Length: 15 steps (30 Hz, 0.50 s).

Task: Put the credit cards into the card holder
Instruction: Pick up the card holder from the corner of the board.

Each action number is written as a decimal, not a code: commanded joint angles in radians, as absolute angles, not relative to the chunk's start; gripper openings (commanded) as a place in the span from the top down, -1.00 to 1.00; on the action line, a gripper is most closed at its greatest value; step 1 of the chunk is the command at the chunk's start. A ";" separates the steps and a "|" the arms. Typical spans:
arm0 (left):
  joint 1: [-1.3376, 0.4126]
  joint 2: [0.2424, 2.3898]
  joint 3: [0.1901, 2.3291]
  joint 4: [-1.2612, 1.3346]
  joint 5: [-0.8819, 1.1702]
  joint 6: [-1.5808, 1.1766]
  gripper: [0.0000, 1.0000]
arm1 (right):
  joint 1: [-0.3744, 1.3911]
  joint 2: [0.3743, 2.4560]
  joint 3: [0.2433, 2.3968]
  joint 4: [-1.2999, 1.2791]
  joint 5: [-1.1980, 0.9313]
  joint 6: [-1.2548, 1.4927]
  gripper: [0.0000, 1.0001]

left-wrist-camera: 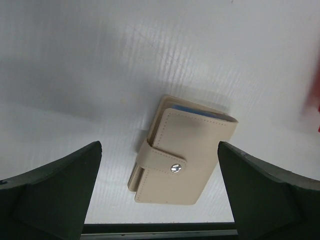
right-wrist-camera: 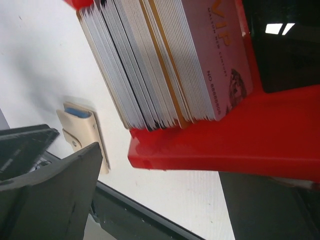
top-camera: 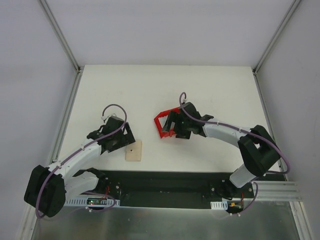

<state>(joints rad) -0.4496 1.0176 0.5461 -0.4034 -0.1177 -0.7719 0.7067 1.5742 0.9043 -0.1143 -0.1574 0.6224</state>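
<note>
The tan card holder (top-camera: 133, 150) lies flat near the table's front edge, its strap snapped shut on a round stud (left-wrist-camera: 175, 168); a strip of blue lining shows at its far edge. My left gripper (top-camera: 121, 142) hovers just left of it, open, and the card holder (left-wrist-camera: 182, 160) lies on the table below and between the dark fingers (left-wrist-camera: 55, 195). The credit cards (right-wrist-camera: 160, 60) stand on edge as a thick stack in a red bin (right-wrist-camera: 210, 145), mostly whitish, one black, a pink one outermost. My right gripper (top-camera: 173, 127) hangs open over that bin, holding nothing.
The red bin (top-camera: 161, 125) sits mid-table, partly under the right wrist. A black base plate (top-camera: 165, 187) runs along the near edge in front of the card holder (right-wrist-camera: 82, 130). White walls and metal rails (top-camera: 65, 40) frame the table.
</note>
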 commanded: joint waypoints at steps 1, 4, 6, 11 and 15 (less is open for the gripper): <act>-0.442 1.069 0.509 -0.351 -0.043 -0.744 -0.98 | 0.706 1.611 0.983 -0.071 -0.127 0.640 -0.93; -0.442 1.084 0.477 -0.301 -0.002 -0.768 -0.98 | 0.706 1.623 1.005 -0.071 -0.117 0.644 -0.93; -0.442 1.091 0.454 -0.273 0.030 -0.785 -0.98 | 0.707 1.629 1.012 -0.071 -0.117 0.653 -0.93; -0.443 1.103 0.396 -0.186 0.095 -0.834 -0.98 | 0.721 1.644 1.005 -0.052 -0.126 0.709 -0.93; -0.452 1.114 0.385 -0.161 0.106 -0.861 -0.98 | 0.755 1.629 0.976 -0.017 -0.098 0.764 -0.93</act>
<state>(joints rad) -0.4500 1.0775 0.4427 -0.1566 0.0471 -0.8120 0.7189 1.6417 0.9768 -0.0849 -0.1257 0.6853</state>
